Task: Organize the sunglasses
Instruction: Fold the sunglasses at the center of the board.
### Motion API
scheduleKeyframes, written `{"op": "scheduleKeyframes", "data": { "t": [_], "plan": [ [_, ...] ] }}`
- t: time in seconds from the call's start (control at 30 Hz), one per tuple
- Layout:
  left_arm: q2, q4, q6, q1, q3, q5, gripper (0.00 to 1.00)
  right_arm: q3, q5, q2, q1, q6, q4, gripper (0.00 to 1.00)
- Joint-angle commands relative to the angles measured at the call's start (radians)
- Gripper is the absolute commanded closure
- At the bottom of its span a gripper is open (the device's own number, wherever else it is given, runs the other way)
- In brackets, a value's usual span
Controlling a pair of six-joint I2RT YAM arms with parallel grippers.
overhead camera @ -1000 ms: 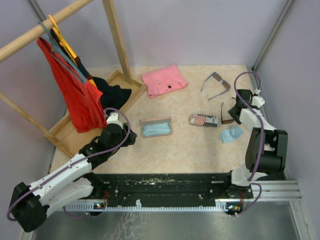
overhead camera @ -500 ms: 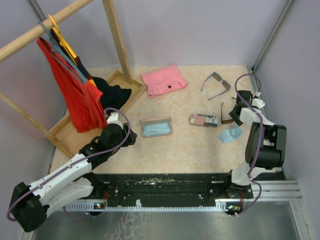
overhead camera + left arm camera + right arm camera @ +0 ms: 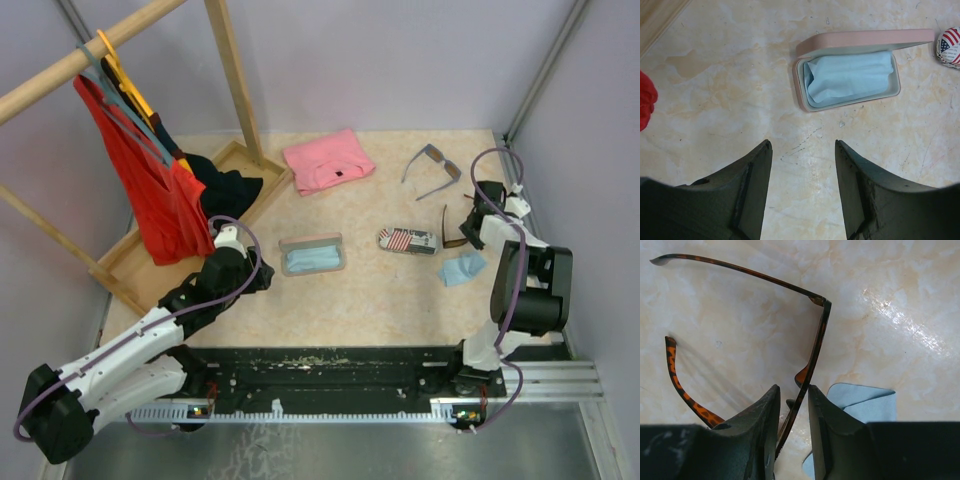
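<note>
Right gripper point(image 3: 793, 390), jaws set narrowly either side of front of tortoiseshell sunglasses point(image 3: 815, 340) at table's right, firm grip not discernible, left gripper point(image 3: 802, 147) partly open, empty, near open pink case point(image 3: 860, 42), grey-blue sunglasses point(image 3: 433, 165) far right, unfolded.

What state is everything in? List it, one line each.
pink case, open, blue cloth inside
flag case, shut
brown sunglasses, unfolded, front between the jaws of the right gripper
grey-blue sunglasses, unfolded, lying free
left gripper, open, empty
right gripper, astride the brown frame, grip unclear
</note>
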Motion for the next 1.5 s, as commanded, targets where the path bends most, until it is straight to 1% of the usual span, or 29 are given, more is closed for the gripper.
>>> {"op": "scheduleKeyframes", "data": {
  "t": [0.0, 0.27, 0.57, 0.7, 0.8, 0.93, 0.97, 1.03, 1.1, 1.17, 1.27, 1.33, 1.4, 1.47],
  "plan": [
    [0.001, 0.024, 0.014, 0.004, -0.006, 0.002, 0.41, 0.041, 0.002, 0.015, -0.008, 0.009, 0.040, 0.71],
    [-0.001, 0.024, 0.015, 0.004, -0.008, 0.000, 0.41, 0.040, 0.007, 0.022, -0.012, 0.003, 0.045, 0.75],
    [-0.002, 0.021, 0.015, 0.004, -0.007, -0.006, 0.41, 0.049, 0.031, 0.014, -0.015, -0.010, 0.046, 0.87],
    [-0.003, 0.018, 0.015, 0.004, -0.006, -0.011, 0.41, 0.045, 0.049, -0.022, -0.014, -0.015, 0.052, 0.90],
    [-0.003, 0.016, 0.016, 0.004, -0.001, -0.014, 0.41, 0.042, 0.092, -0.072, -0.015, -0.022, 0.047, 0.94],
    [-0.014, 0.009, 0.019, 0.004, 0.012, -0.015, 0.41, 0.035, 0.135, -0.173, -0.014, -0.056, 0.053, 1.00],
    [-0.019, 0.007, 0.020, 0.004, 0.015, -0.016, 0.41, 0.033, 0.136, -0.213, -0.015, -0.068, 0.056, 1.00],
    [-0.033, 0.001, 0.024, 0.004, 0.023, -0.017, 0.40, 0.026, 0.089, -0.272, -0.015, -0.111, 0.076, 1.00],
    [-0.047, -0.011, 0.028, 0.004, 0.029, -0.018, 0.38, 0.038, -0.032, -0.311, -0.015, -0.211, 0.084, 1.00],
    [-0.060, -0.016, 0.034, 0.004, 0.032, -0.020, 0.37, 0.054, -0.135, -0.338, -0.014, -0.273, 0.071, 1.00],
    [-0.071, -0.021, 0.046, 0.004, 0.046, -0.009, 0.34, 0.049, -0.251, -0.387, -0.003, -0.304, 0.084, 1.00],
    [-0.071, -0.015, 0.086, 0.004, 0.063, 0.026, 0.34, 0.075, -0.235, -0.404, 0.035, -0.301, 0.040, 1.00],
    [-0.060, -0.014, 0.113, 0.003, 0.085, 0.068, 0.34, 0.115, -0.200, -0.410, 0.109, -0.320, -0.007, 1.00],
    [-0.025, -0.031, 0.126, 0.000, 0.122, 0.081, 0.34, 0.138, -0.159, -0.419, 0.187, -0.319, -0.046, 1.00]
  ]
}}
